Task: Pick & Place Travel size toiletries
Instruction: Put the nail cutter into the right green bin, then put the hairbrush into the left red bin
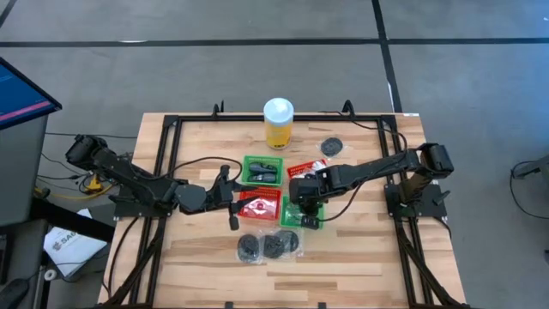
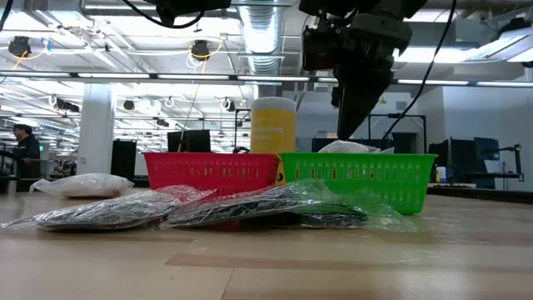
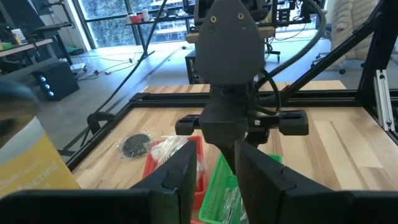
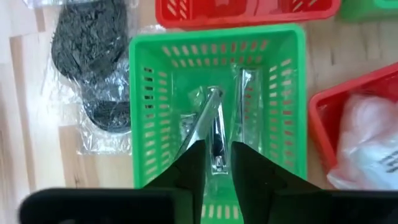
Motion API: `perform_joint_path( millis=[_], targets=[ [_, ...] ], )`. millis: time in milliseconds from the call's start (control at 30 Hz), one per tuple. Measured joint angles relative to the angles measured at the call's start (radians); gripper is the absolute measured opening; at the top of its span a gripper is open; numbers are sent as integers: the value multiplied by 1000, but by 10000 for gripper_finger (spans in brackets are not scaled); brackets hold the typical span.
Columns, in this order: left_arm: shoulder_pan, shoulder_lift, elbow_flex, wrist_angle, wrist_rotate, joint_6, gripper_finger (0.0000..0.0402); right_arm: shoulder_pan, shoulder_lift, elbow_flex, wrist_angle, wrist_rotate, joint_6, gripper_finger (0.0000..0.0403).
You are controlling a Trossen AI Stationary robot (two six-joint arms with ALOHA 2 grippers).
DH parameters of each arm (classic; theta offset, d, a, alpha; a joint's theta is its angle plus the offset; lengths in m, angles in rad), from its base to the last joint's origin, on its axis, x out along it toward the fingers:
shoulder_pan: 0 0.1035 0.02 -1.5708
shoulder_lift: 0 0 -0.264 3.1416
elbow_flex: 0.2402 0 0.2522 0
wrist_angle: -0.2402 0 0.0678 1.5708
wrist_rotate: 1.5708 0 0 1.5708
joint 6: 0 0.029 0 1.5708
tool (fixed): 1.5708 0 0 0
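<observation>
Right gripper (image 4: 216,163): we have it hanging straight over the near green basket (image 4: 143,112), fingers a narrow gap apart around a slim silvery piece (image 4: 214,127); the piece lies tilted inside the basket and we cannot tell whether the fingers are gripping it or have let go
Left gripper (image 1: 225,190): waiting just left of the baskets above the table (image 1: 360,257), fingers part open, holding nothing we can see
Toiletries placed: a second silvery piece (image 4: 247,93) lies beside the first in the same green basket; white crinkly packets (image 4: 373,140) sit in a red basket (image 4: 323,124)
Toiletries left: three black discs in clear wrap (image 1: 273,245) lie on the table just in front of the baskets, one more disc (image 1: 332,147) sits near the yellow bottle (image 1: 278,122)
Step in hand: we judge this to be the release of the silvery piece into the green basket
How to do it well: we should spread the fingers fully before lifting, so the piece does not cling to a pad; then rise straight up, clear of the mesh wall, so the light basket is not dragged
Risk: the piece leans on its neighbour and may snag
</observation>
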Motion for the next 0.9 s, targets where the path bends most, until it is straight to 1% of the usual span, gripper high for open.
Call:
perform_joint_path(
  millis=[200, 333, 533, 900],
  targets=[
    [0, 0, 0, 0, 0, 0, 102, -10, -2, 0, -8, 0, -47, 104],
    [0, 0, 0, 0, 0, -1, 102, -28, -12, 0, -7, 0, -57, 117],
    [0, 0, 0, -5, 0, -26, 102, -94, -32, 0, -19, 12, -60, 116],
    [0, 0, -17, -2, 0, -35, 102, -262, -146, -4, -54, 64, -94, 114]
  ],
)
